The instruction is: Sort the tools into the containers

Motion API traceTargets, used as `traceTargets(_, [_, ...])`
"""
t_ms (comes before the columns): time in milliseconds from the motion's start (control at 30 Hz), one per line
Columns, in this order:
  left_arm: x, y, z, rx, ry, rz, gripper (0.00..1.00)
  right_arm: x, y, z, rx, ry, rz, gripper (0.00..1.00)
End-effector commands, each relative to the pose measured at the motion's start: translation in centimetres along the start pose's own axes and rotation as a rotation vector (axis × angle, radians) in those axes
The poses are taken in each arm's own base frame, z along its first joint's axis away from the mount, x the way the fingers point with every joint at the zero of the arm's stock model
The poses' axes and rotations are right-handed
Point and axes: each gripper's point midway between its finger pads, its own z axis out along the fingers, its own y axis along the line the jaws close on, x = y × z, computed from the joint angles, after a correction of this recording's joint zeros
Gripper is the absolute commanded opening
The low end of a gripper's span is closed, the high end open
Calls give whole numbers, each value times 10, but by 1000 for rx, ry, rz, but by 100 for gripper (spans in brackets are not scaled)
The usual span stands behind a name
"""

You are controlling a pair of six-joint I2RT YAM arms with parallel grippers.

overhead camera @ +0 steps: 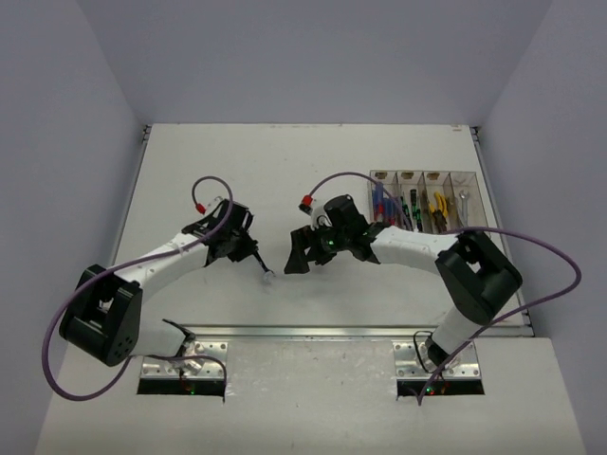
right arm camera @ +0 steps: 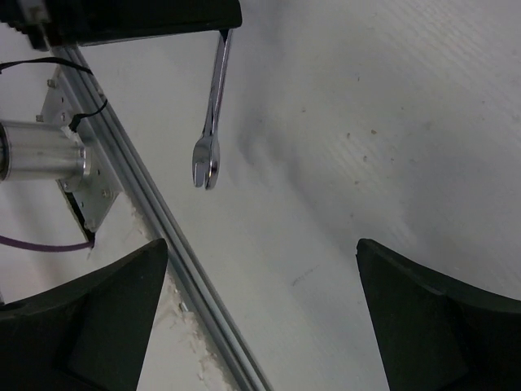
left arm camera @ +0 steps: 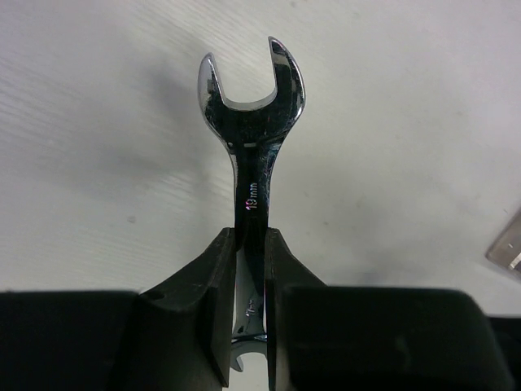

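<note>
My left gripper (overhead camera: 254, 258) is shut on a silver open-end wrench (left arm camera: 251, 130) and holds it above the table, its open head pointing away from the fingers. The wrench also shows in the right wrist view (right arm camera: 212, 114), hanging from the left gripper. My right gripper (overhead camera: 302, 254) is open and empty, close to the right of the wrench in the top view. The row of four clear bins (overhead camera: 422, 201) stands at the back right; it holds blue-and-red screwdrivers (overhead camera: 380, 205), black-and-green screwdrivers (overhead camera: 410, 206), yellow-handled pliers (overhead camera: 437, 207) and a silver wrench (overhead camera: 463, 202).
A metal rail (right arm camera: 155, 212) runs along the table's near edge, with the arm mounting plates (overhead camera: 185, 365) in front of it. Grey walls close in the table on the left, back and right.
</note>
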Motion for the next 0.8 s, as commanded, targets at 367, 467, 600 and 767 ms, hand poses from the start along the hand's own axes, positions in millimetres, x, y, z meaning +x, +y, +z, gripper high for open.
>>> traceTargets(367, [30,-84,-64,388,31,47,0,-48,43,56,-173,-142,48,48])
traceTargets(467, [23,-92,-73,427,-2,63,36,-49,41,53,-159,-155,37,7])
traceTargets(600, [-6,-97,-87,340,-99,134,100,-49,1,21,74,-183,37,0])
traceTargets(767, [-48,-51,-115,113,-276,249,100,-43,-80,-84,550,-131,-24,0])
